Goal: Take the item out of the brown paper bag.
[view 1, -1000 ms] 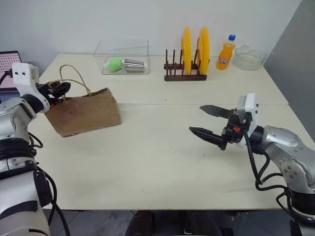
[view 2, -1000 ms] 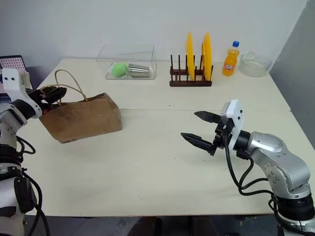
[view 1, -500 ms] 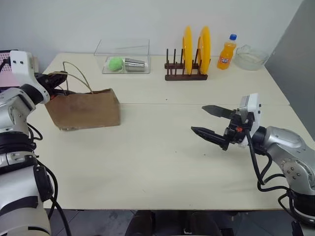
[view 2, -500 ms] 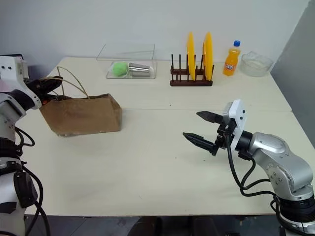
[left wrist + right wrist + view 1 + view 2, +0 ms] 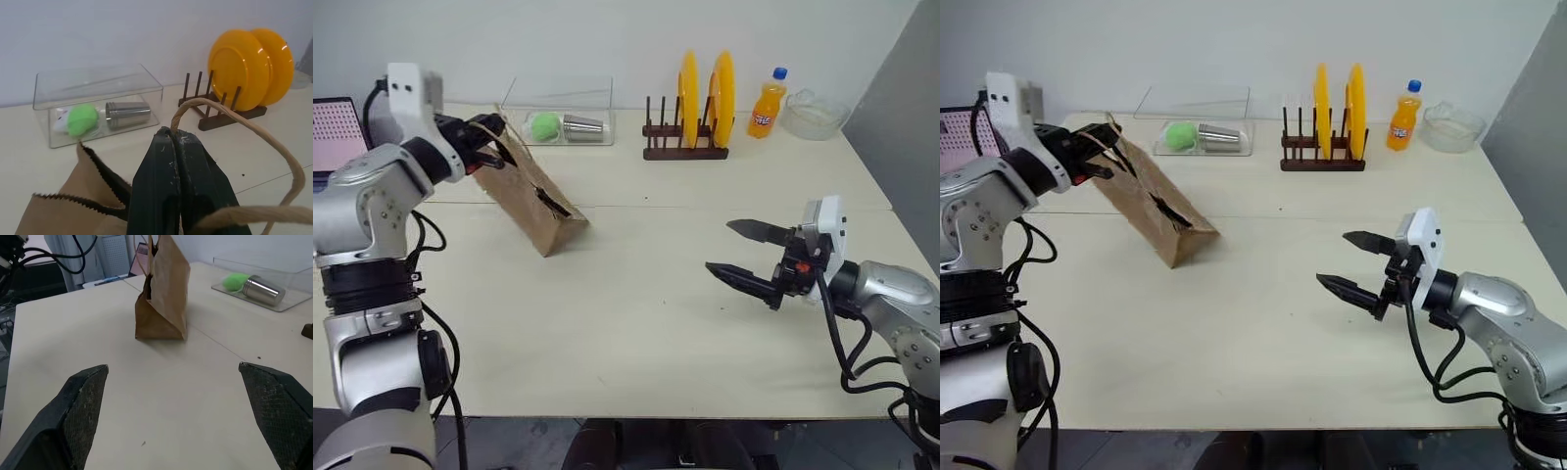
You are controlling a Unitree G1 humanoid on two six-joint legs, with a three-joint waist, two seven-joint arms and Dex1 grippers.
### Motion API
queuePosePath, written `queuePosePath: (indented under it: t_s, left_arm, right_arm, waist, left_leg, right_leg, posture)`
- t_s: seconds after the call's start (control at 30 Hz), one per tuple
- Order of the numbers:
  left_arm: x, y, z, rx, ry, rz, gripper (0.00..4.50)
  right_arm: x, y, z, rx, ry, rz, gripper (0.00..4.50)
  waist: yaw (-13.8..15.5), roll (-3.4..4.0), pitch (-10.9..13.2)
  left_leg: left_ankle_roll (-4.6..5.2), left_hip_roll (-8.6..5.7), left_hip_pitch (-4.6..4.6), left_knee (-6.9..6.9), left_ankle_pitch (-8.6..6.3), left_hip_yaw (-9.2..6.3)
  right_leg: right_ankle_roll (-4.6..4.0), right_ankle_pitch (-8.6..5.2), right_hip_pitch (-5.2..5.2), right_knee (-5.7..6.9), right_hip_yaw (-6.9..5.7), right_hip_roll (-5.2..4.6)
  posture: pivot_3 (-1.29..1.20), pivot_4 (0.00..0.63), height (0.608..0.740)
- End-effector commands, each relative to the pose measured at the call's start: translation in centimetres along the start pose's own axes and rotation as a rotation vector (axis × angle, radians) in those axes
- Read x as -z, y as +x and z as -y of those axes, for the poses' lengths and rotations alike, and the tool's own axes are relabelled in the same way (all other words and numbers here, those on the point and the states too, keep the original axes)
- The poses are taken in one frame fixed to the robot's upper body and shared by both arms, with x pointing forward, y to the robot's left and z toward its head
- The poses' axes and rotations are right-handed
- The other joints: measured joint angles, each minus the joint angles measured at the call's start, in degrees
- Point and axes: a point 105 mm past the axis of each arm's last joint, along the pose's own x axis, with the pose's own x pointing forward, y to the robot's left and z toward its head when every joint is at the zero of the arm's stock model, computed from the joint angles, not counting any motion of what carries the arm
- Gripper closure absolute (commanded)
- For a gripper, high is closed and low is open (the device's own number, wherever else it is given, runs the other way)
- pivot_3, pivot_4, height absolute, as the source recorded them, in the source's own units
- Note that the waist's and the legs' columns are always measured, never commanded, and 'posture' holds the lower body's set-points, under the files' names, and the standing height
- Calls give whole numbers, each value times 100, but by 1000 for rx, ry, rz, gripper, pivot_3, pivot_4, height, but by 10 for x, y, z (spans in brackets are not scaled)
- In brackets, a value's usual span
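Observation:
The brown paper bag [image 5: 530, 199] leans steeply at the table's left, its lower end resting on the tabletop and its mouth raised toward the back left. My left gripper [image 5: 492, 133] is shut on the bag's top; in the left wrist view the closed fingers [image 5: 161, 171] pinch a twisted-paper handle [image 5: 254, 132] beside the serrated rim [image 5: 63, 203]. My right gripper [image 5: 719, 246] hovers open over the table's right side, pointing toward the bag [image 5: 164, 298] from well away. The item is hidden.
Along the back edge stand a clear box [image 5: 558, 110] with a green ball [image 5: 542, 125] and a metal cup, a wooden plate rack [image 5: 683, 147] with two yellow plates, an orange soda bottle [image 5: 764, 103] and a glass bowl [image 5: 813, 114]. A pink screen [image 5: 337, 132] sits far left.
My left gripper closed on the bag's handle, then rose and swung right, tipping the bag up onto its lower end. The right gripper stayed open and nearly still.

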Motion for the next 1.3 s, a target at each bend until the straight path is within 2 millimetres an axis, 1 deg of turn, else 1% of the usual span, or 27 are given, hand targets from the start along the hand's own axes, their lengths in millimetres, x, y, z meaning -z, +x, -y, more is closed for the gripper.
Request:
queuePosePath:
  t_s: [0.03,0.13,0.23,0.33,0.37,0.47,0.63,0.73,0.9,1.03,1.1,1.23,1.3]
  left_arm:
    - [-39,3,19,16,35,107,4455]
    - [-45,10,32,28,27,114,4455]
    - [-55,16,45,41,24,135,4455]
    - [-60,23,54,47,10,150,4455]
    - [-61,26,60,53,8,150,4455]
    - [-59,37,81,85,-12,153,4455]
    - [-53,50,102,103,-88,149,4455]
    - [-51,57,111,104,-113,146,4455]
    - [-57,65,115,77,-152,163,4455]
    - [-56,74,128,84,-197,160,4455]
    - [-55,79,138,94,-216,158,4455]
    - [-45,91,156,89,-264,132,4455]
    - [-41,94,161,83,-276,124,4455]
  right_arm:
    - [-13,-7,-8,-20,-53,18,0]
    - [-12,-11,-11,-22,-52,3,0]
    - [-10,-15,-15,-35,-45,-23,0]
    - [-10,-17,-18,-38,-43,-35,0]
    - [-10,-17,-18,-37,-43,-40,0]
    - [-11,-19,-19,-32,-41,-57,0]
    - [-10,-20,-21,-24,-34,-76,0]
    - [-8,-22,-22,-19,-28,-95,0]
    - [-3,-28,-22,-2,-22,-119,0]
    - [3,-33,-23,3,-11,-132,0]
    - [6,-33,-24,3,-7,-136,0]
    - [15,-38,-26,8,3,-147,0]
    - [18,-39,-27,9,3,-150,0]
  waist:
    - [2,-2,1]
    - [2,-5,3]
    - [0,-6,4]
    - [-3,-10,6]
    - [-1,-10,7]
    - [8,-13,8]
    - [0,-14,8]
    - [10,-16,10]
    - [14,-18,11]
    - [32,-19,11]
    - [38,-20,12]
    - [44,-24,14]
    - [43,-24,15]
  left_leg:
    - [0,0,0,1,0,0]
    - [0,-1,0,11,0,-1]
    - [-1,-1,0,27,0,1]
    - [0,-1,0,54,0,1]
    - [0,-2,1,56,0,1]
    - [1,-3,2,64,0,-1]
    - [0,-3,3,67,4,1]
    - [-2,-3,1,66,5,-1]
    - [-3,-4,-2,66,5,1]
    - [-3,-8,-1,66,5,3]
    - [-3,-9,-1,67,5,4]
    - [-3,-9,-1,68,5,4]
    - [-3,-9,-1,68,6,4]
  right_leg:
    - [0,0,0,2,0,0]
    - [1,-1,-1,16,0,0]
    - [2,-1,-2,34,2,0]
    - [4,-3,-2,59,2,0]
    - [19,-11,-2,60,3,0]
    - [27,-16,0,67,3,0]
    - [33,-12,2,68,6,2]
    - [30,-10,1,68,6,1]
    - [29,-9,0,67,7,1]
    - [34,-11,2,65,8,-1]
    - [36,-11,2,65,10,-2]
    - [38,-11,2,65,9,-1]
    - [39,-11,3,65,9,-1]
  posture:
    - [0,150,740]
    - [0,150,740]
    - [0,150,740]
    - [0,150,740]
    - [0,150,740]
    - [0,150,740]
    - [0,150,740]
    - [0,150,740]
    - [0,150,740]
    - [0,150,740]
    - [0,150,740]
    - [0,150,740]
    - [0,150,740]
